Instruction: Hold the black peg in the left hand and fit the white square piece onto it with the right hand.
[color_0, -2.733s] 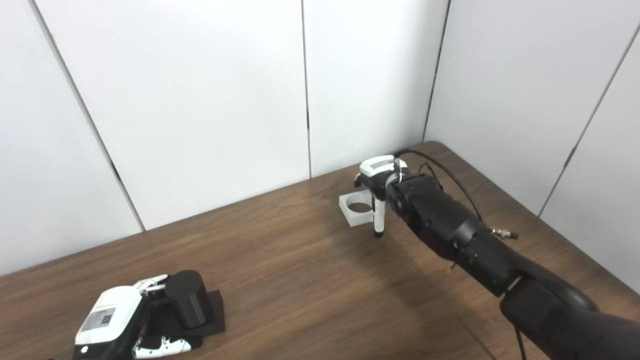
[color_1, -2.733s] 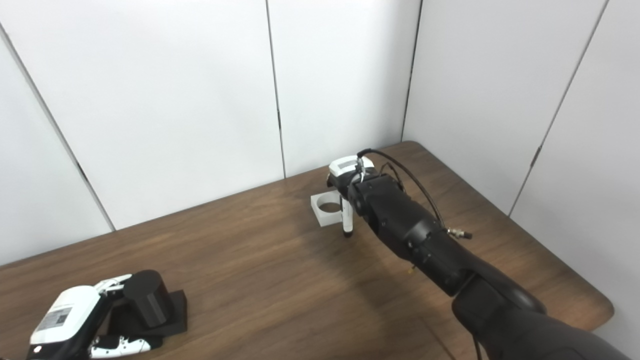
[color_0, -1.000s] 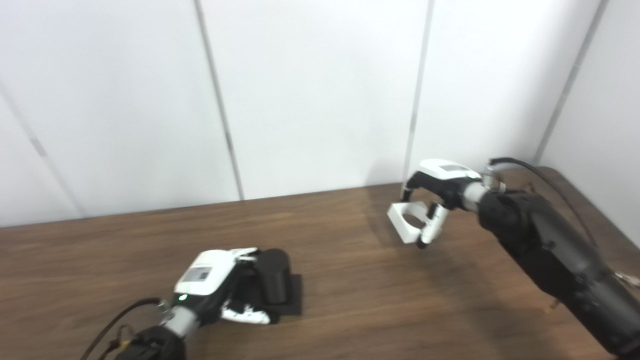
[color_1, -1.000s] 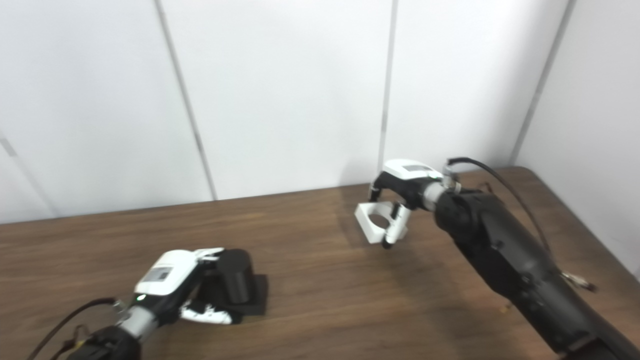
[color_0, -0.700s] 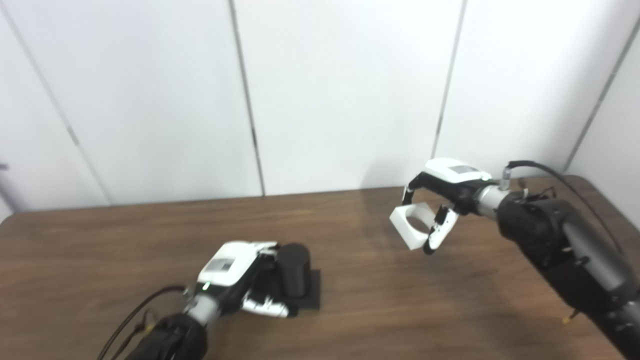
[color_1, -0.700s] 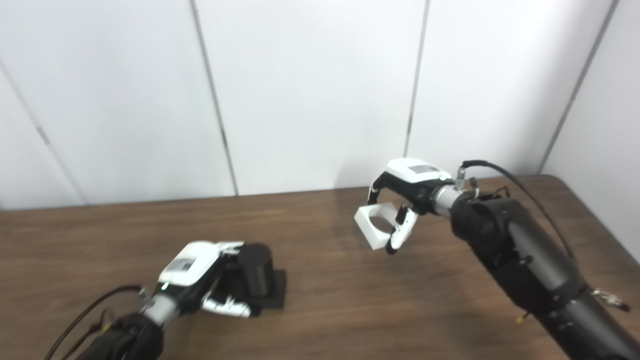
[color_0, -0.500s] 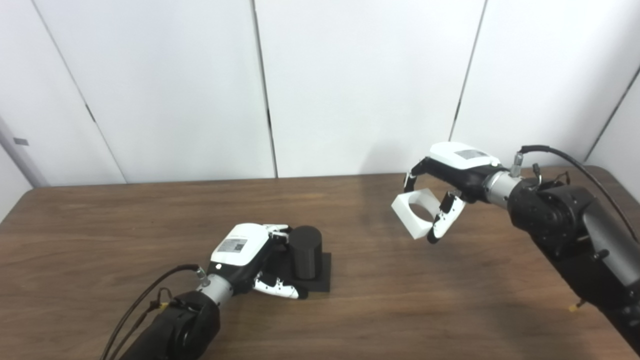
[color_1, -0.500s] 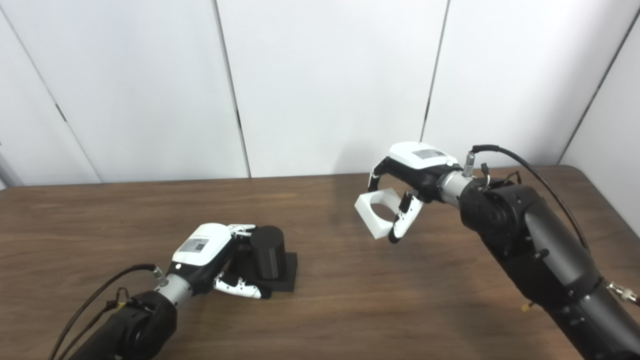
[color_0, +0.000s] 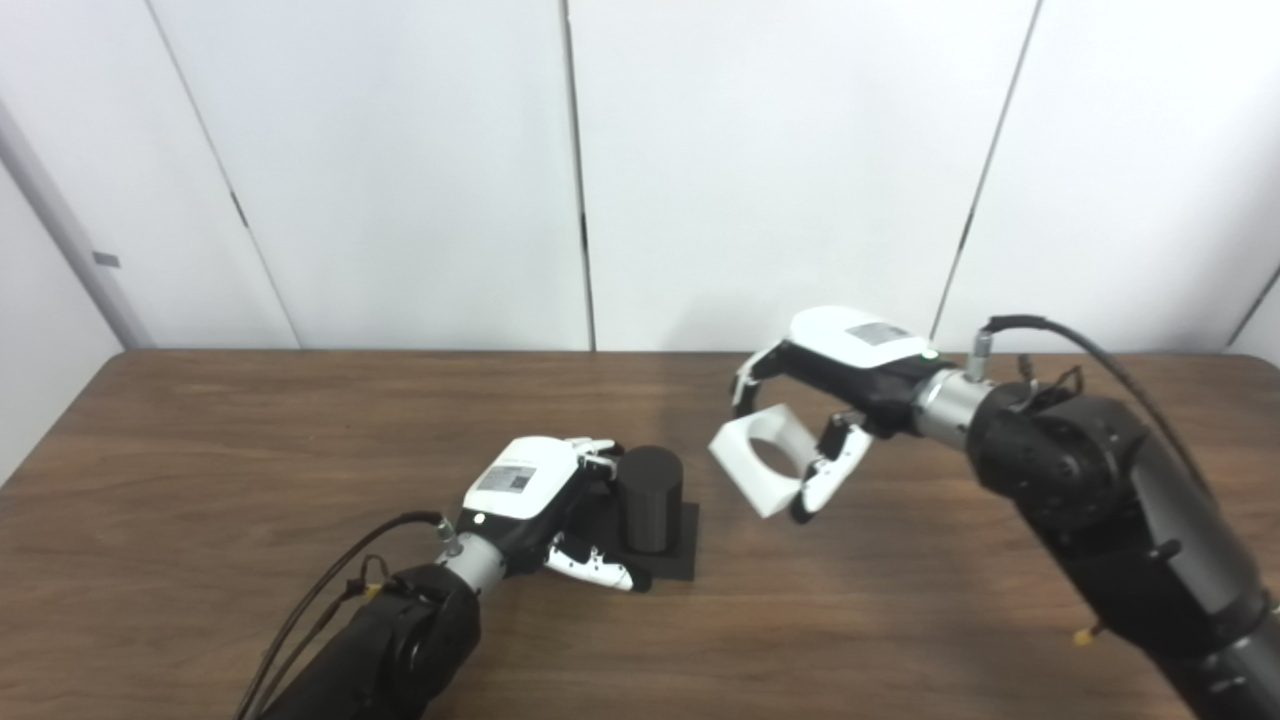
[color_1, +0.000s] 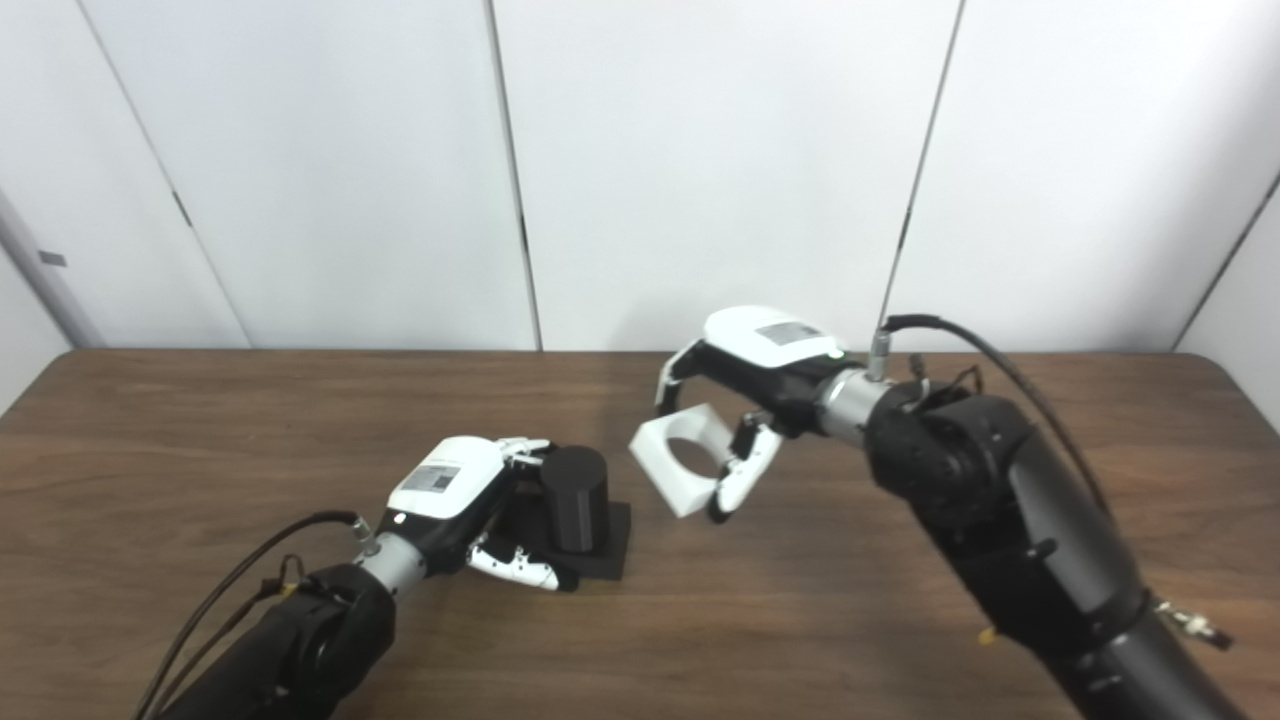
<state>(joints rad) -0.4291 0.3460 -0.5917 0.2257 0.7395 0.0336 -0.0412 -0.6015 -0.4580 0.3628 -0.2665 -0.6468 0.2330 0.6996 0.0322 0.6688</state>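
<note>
Since half a second ago we note the right hand (color_0: 850, 385) has carried the white square piece (color_0: 758, 462) leftward, closer to the black peg (color_0: 649, 497); the head cameras have also panned, so the whole scene sits shifted in both views; the left hand (color_0: 535, 495) has kept its place at the peg.

Right hand: fingers (color_0: 828, 478) closed on the white square piece, one on its near right edge and others curled over its far edge; the piece is held clear above the desk (color_0: 200, 480), tilted, its round hole facing up and toward the right; it sits just right of the peg, not touching it.

Left hand: resting low on the desk, fingers wrapped around the left side of the peg and its flat black square base (color_1: 608, 550); lower fingers (color_1: 515, 568) lie along the near edge of the base; we log this as a grip on the peg; the peg stands upright on the base, base flat on the desk, near the middle of the desk.

Both forearms are black, with cables trailing at the wrists; white wall panels (color_0: 400, 170) stand behind the far edge of the desk.
</note>
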